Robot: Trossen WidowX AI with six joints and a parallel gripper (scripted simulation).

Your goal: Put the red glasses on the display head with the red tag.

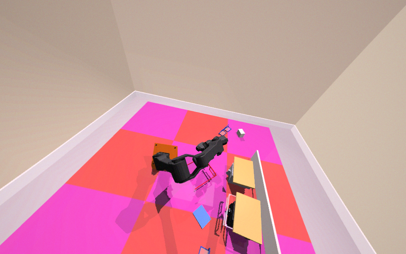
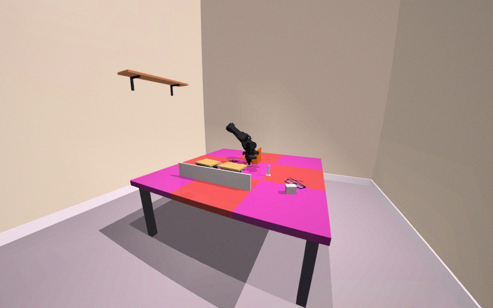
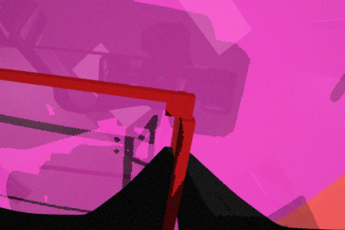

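Observation:
My gripper (image 2: 249, 163) (image 3: 174, 155) is shut on one side piece of the red glasses (image 3: 93, 86) (image 1: 215, 174), near the frame corner. The glasses hang above the table with both temples spread out, on the arm's side of the heads. The arm hides the gripper in the top view. A grey display head (image 1: 230, 173) and a black display head (image 1: 230, 214) stand largely under separate tan boards. A pale frame is around the front of the black head. No red tag can be made out on either head.
A grey upright panel (image 1: 266, 195) (image 2: 213, 177) runs behind the tan boards (image 1: 244, 172) (image 1: 247, 218). Blue glasses (image 1: 225, 130) lie beside a white block (image 1: 241, 133) (image 2: 290, 188). Other objects are a blue square (image 1: 201, 216), a thin white post (image 2: 268, 170) and an orange block (image 1: 165, 150).

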